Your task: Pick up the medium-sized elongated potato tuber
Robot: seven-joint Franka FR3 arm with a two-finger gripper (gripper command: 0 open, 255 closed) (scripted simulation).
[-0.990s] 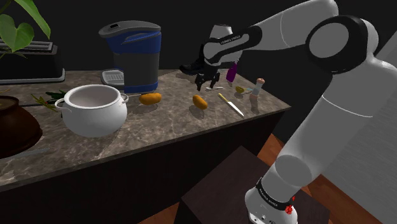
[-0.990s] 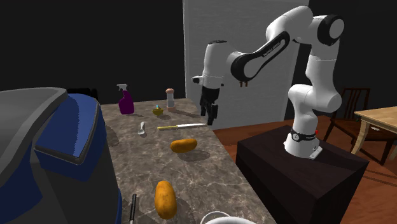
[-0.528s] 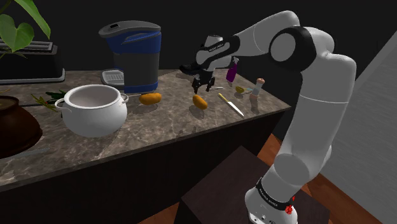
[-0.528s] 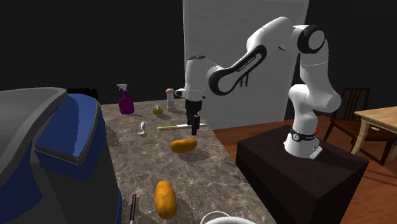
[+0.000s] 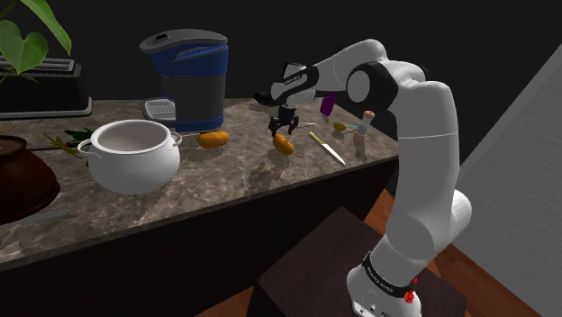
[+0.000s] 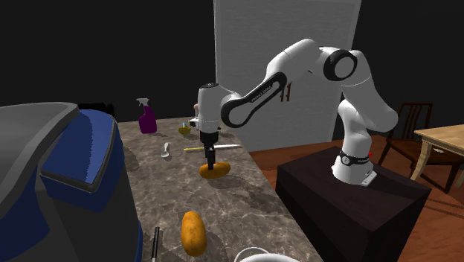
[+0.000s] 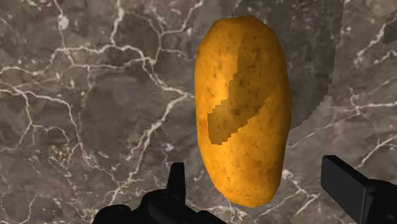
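Observation:
The elongated orange-brown potato (image 5: 284, 145) (image 6: 216, 170) lies on the marble counter (image 5: 234, 176), near its front edge. My gripper (image 5: 283, 129) (image 6: 211, 158) hangs straight down just over it, open. In the wrist view the two black fingers (image 7: 176, 182) stand wide apart with the potato's (image 7: 243, 108) near end between them, neither one touching it. A second, similar potato (image 5: 213, 139) (image 6: 193, 232) rests further along the counter, towards the white pot.
A knife (image 5: 326, 148) (image 6: 212, 148) lies just beyond the potato. A purple spray bottle (image 6: 146, 117), a small bowl (image 5: 339, 127) and a shaker (image 5: 365, 126) stand at that end. A white pot (image 5: 135, 155) and a blue appliance (image 5: 185, 79) occupy the other side.
The arm has swung over the counter from its front edge and come down; the open gripper now hangs right above the potato. Nothing on the counter has moved.

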